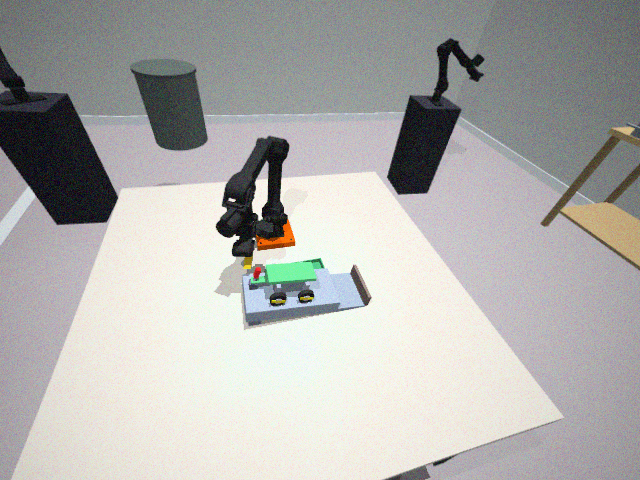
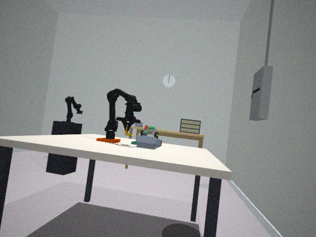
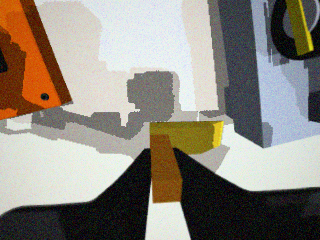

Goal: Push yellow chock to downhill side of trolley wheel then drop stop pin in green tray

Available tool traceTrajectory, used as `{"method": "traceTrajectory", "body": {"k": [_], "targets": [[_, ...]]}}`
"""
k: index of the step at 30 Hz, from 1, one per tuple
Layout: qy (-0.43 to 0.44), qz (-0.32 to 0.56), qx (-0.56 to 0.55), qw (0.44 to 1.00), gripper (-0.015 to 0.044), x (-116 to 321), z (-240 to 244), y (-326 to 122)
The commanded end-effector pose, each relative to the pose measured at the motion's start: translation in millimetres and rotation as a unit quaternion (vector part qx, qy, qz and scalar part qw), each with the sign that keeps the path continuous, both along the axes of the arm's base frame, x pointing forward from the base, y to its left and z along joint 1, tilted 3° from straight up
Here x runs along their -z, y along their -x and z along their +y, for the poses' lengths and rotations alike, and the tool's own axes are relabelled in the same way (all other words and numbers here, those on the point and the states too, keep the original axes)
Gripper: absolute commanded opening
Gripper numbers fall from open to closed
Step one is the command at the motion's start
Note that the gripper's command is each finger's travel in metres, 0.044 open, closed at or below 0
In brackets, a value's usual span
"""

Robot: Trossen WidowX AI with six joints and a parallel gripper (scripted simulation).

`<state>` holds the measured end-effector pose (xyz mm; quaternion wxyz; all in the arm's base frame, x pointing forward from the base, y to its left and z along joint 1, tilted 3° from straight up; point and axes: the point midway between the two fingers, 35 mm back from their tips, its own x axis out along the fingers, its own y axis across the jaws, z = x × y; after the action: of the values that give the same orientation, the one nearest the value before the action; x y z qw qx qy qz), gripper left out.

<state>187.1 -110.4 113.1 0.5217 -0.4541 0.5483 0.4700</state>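
Note:
My gripper (image 1: 248, 255) (image 2: 126, 128) (image 3: 160, 153) is shut on the orange handle of the yellow chock (image 1: 248, 263) (image 2: 129, 134) (image 3: 192, 136). The chock hangs above the table beside the ramp's uphill end, touching neither. Its black rubber base cannot be made out. The trolley (image 1: 291, 272) stands on the grey-blue ramp (image 1: 289, 313) (image 2: 145, 141) (image 3: 243, 70); one wheel shows at the wrist view's top right. The red-headed stop pin (image 1: 257, 272) (image 2: 145, 127) stands upright at the trolley's uphill end. The green tray (image 1: 317, 263) (image 2: 134, 142) is behind the ramp, partly hidden.
A brown end board (image 1: 361, 285) stands at the ramp's low end. The arm's orange base plate (image 1: 276, 241) (image 2: 108, 140) (image 3: 47, 60) is on the table behind the ramp, on the other side of the chock in the wrist view.

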Motion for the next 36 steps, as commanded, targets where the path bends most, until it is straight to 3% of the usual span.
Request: {"method": "traceTrajectory", "body": {"k": [1,19,26,36], "targets": [[0.001,-0.008,-0.001,1.000,0.0000,-14.3,-0.4,-2.9],[0.001,-0.008,-0.001,1.000,0.0000,-67.8,-1.6,-12.4],[0.001,-0.008,0.002,1.000,0.0000,-69.8,-1.6,-13.0],[0.007,-0.008,0.155,0.988,0.0000,-69.8,-1.6,-13.1]]}}
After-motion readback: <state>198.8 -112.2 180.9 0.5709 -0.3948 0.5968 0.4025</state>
